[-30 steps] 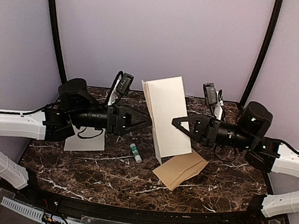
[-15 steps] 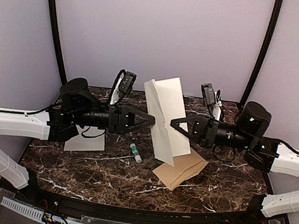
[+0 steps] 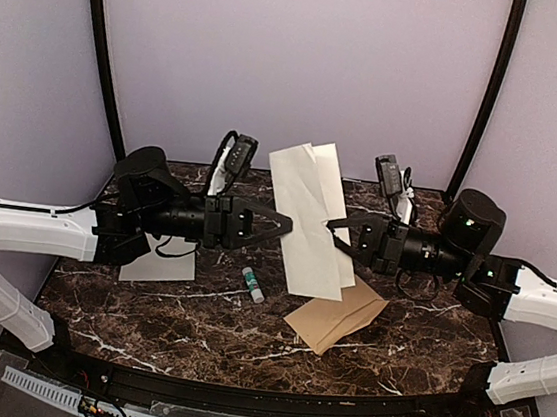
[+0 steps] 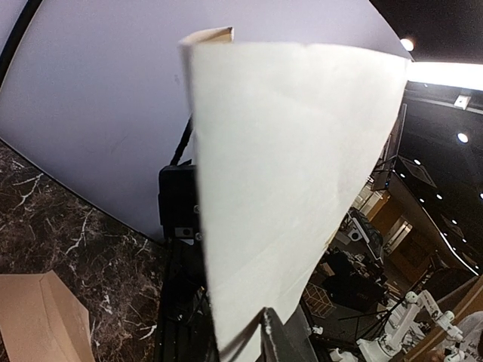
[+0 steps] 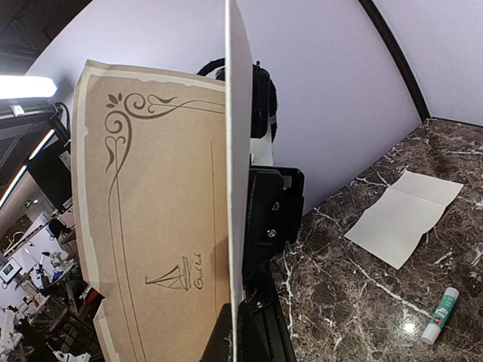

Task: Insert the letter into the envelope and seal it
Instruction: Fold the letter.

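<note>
The letter (image 3: 308, 217), white creased paper, hangs upright in the air between both arms, above the table's middle. My right gripper (image 3: 335, 225) is shut on its right edge. In the right wrist view a printed face of the letter (image 5: 151, 226) shows an ornate border and a small sailboat, with my right gripper (image 5: 235, 332) pinching the sheet edge-on. My left gripper (image 3: 289, 228) is shut on the left edge. In the left wrist view the letter (image 4: 294, 173) stands across the middle of the frame and hides one finger of my left gripper (image 4: 249, 343). The tan envelope (image 3: 335, 316) lies flat on the table below.
A second white creased sheet (image 3: 159, 260) lies on the table under the left arm. A small glue stick (image 3: 253, 284) lies in front of the left gripper, left of the envelope. The table is dark marble (image 3: 194, 330), with a lilac backdrop behind.
My left gripper's jaws have closed from wide open onto the letter's left edge. The letter has bent along a fold and its lower end has swung slightly right. The right arm holds still.
</note>
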`<state>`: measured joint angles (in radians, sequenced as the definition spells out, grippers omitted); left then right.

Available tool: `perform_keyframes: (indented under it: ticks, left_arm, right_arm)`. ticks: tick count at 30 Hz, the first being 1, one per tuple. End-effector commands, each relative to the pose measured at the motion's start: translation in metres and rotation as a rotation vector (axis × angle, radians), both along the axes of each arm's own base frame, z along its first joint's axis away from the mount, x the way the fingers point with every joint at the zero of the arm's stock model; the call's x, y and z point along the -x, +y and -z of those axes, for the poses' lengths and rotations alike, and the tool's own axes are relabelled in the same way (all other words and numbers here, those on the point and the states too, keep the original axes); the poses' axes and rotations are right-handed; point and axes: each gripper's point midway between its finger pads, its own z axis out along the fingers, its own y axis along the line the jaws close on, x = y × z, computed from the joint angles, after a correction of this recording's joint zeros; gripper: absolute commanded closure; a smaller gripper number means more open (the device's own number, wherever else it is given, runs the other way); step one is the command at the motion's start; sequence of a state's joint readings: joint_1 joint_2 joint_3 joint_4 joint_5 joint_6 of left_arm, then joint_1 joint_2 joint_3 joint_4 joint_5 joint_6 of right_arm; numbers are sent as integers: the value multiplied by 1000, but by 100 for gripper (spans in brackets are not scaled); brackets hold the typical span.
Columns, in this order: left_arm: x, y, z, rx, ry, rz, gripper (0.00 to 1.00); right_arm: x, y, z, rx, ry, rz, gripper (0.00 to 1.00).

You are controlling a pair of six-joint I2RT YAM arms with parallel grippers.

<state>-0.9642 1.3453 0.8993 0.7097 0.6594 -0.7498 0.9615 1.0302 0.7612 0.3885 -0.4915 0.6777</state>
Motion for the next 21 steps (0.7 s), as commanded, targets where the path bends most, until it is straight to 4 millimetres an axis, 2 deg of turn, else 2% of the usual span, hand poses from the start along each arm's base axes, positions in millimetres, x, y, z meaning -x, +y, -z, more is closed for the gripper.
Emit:
perform_keyframes:
  ticks: [1,6,8,12,21]
  left_arm:
    - [7,1,-21,56,-41,26,87]
    - [7,1,-20,54,-39,27,100]
    - [7,1,-20,53,-38,28,100]
    - [8,3,-20,58,-40,26,100]
    - [11,9,-19,59,-45,14,100]
  right_arm:
    - [3,-3,-24,-65,-48,9,100]
    - [2,-5,-25,-69,-49,21,100]
    - [2,-7,-26,-72,-50,28,98]
    - [0,-13,-27,-81,-44,62,81]
    - [-4,-41,-40,-121,-56,171,32]
